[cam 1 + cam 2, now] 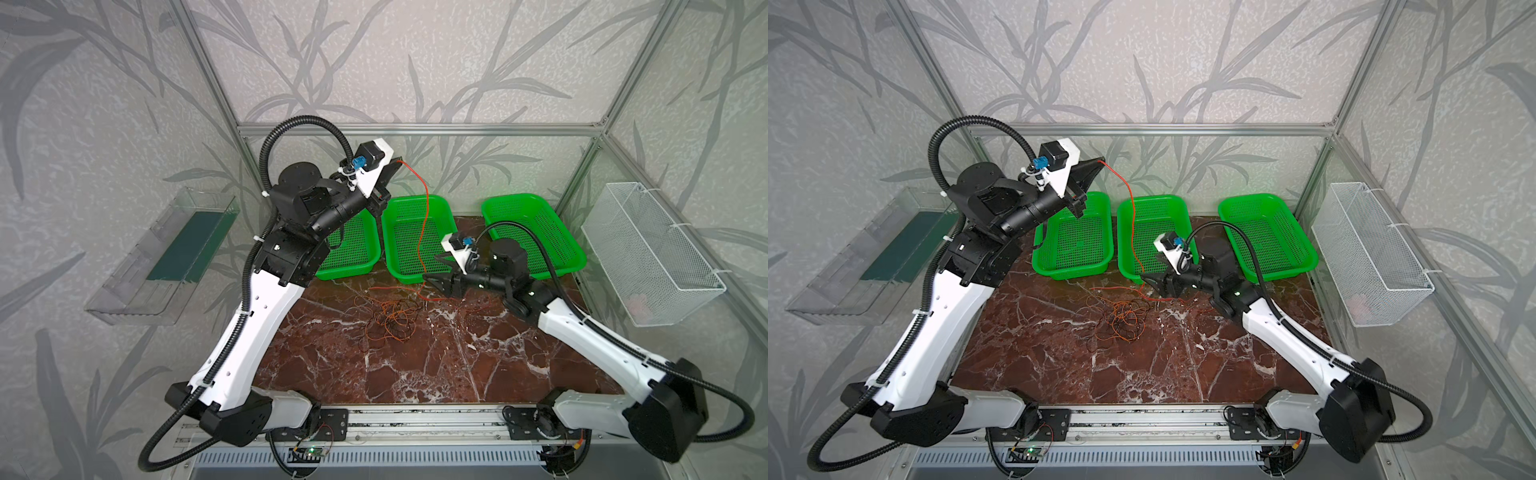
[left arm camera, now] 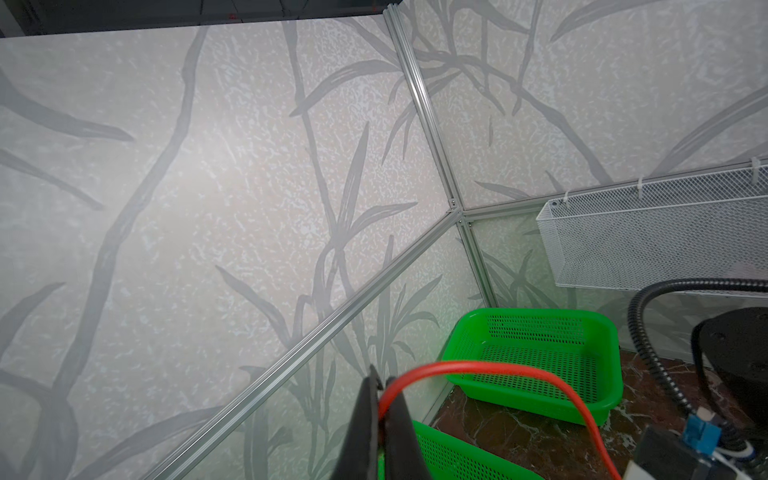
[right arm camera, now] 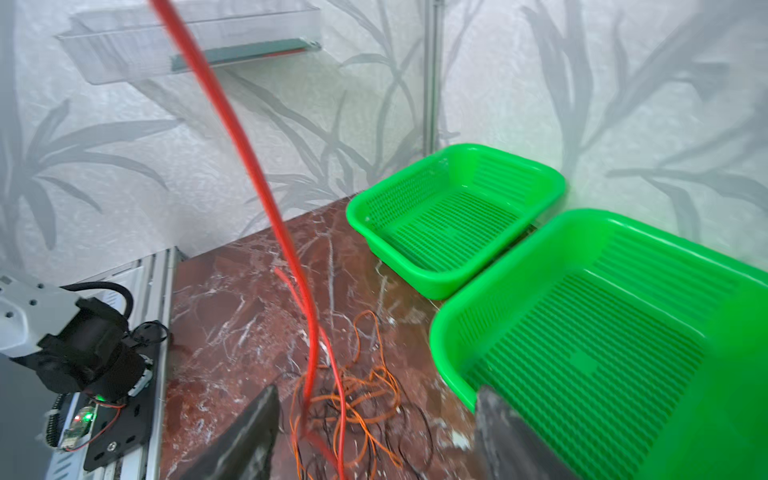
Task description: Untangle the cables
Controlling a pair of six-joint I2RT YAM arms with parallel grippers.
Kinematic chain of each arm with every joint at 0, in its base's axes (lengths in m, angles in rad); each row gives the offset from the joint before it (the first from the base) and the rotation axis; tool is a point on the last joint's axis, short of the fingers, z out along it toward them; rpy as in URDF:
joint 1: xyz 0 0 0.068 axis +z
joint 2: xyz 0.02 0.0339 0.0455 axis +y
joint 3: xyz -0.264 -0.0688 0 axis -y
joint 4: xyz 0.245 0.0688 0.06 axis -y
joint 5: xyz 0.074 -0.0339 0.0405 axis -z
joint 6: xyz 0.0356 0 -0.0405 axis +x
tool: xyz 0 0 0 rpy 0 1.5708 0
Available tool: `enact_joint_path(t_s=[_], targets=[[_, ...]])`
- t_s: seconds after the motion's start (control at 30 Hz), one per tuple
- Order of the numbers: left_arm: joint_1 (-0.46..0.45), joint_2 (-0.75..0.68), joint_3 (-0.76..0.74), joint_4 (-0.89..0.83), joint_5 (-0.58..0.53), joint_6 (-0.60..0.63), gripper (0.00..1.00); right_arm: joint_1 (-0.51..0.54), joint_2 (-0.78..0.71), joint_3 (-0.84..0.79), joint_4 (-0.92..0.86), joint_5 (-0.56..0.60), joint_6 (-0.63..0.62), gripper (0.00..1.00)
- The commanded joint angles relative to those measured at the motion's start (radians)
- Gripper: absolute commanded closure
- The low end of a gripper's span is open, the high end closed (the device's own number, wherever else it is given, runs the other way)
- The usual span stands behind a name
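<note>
Left gripper (image 2: 381, 384): raised high at the far left, jaws closed on one end of the red cable (image 2: 478, 365).

Right gripper (image 1: 432, 268): low, just off the near rim of the middle basket (image 1: 388, 245). Its jaws are spread wide. In the right wrist view the red cable passes between the fingers (image 3: 253, 432) without being pinched, so it holds nothing.

Red cable: long axis steep. From the left gripper it arcs out to the right, then drops toward the near side across the middle basket. It reaches the table (image 1: 415, 374) beside the right gripper. The low end bends and lies flat there, running left toward the tangle (image 1: 390, 318). Whether it is caught in the tangle cannot be told.

Tangle: loose orange and black loops on the table, centre, just near and left of the right gripper.

Step in hand, as judged: drawing the red cable clear of the rest.

To do it well:
- Right gripper should close on the red strand alone, low down, short of the orange loops.
- Left gripper should pull along the cable's own line, up and far, not sideways.
- Pull slowly; a snagged loop would drag the whole tangle toward the basket.
- If the tangle lifts, stop and hold it down.
</note>
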Motion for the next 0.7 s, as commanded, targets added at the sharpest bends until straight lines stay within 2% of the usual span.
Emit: enact_joint_path(t_s=[0.0,0.03,0.07,0.13,0.2,0.27,0.3,0.33,0.37,0.4,0.5,0.53,0.57,0.67], targets=[[-0.021,-0.016,-0.007,-0.023,-0.027,0.034,1.0,0.059,0.1,0.069,0.086,-0.001,0.016,0.28],[-0.024,-0.018,-0.009,-0.022,-0.031,0.036,1.0,0.069,0.123,0.085,0.087,-0.016,0.018,0.29],[-0.026,-0.019,-0.01,-0.025,-0.034,0.039,1.0,0.081,0.138,0.094,0.094,-0.027,0.025,0.35],[-0.027,-0.027,-0.018,-0.033,-0.048,0.048,1.0,0.087,0.145,0.079,0.145,-0.073,0.05,0.52],[-0.026,-0.041,-0.037,-0.035,-0.067,0.061,1.0,0.087,0.129,0.041,0.188,-0.067,0.077,0.77],[-0.025,-0.06,-0.065,-0.036,-0.091,0.072,1.0,0.087,0.105,0.031,0.141,-0.025,0.056,0.94],[-0.025,-0.069,-0.081,-0.04,-0.104,0.071,1.0,0.084,0.094,0.031,0.119,-0.015,0.048,0.99],[-0.021,-0.084,-0.106,-0.054,-0.117,0.072,0.91,0.08,0.076,0.028,0.103,-0.007,0.049,1.0],[-0.015,-0.102,-0.142,-0.071,-0.122,0.072,0.67,0.072,0.056,0.022,0.105,0.005,0.068,1.0],[-0.007,-0.122,-0.183,-0.081,-0.126,0.07,0.5,0.062,0.039,0.016,0.113,0.009,0.086,1.0],[0.012,-0.209,-0.376,-0.075,-0.144,0.061,0.08,0.015,0.001,0.02,0.122,-0.017,0.146,1.0],[0.016,-0.243,-0.447,-0.065,-0.146,0.059,0.02,-0.003,-0.003,0.028,0.114,-0.03,0.163,1.0],[0.018,-0.279,-0.52,-0.051,-0.147,0.054,0.01,-0.015,-0.004,0.039,0.104,-0.047,0.174,1.0],[0.018,-0.373,-0.691,-0.035,-0.096,0.088,0.01,-0.042,-0.001,0.06,0.087,-0.079,0.199,1.0]])
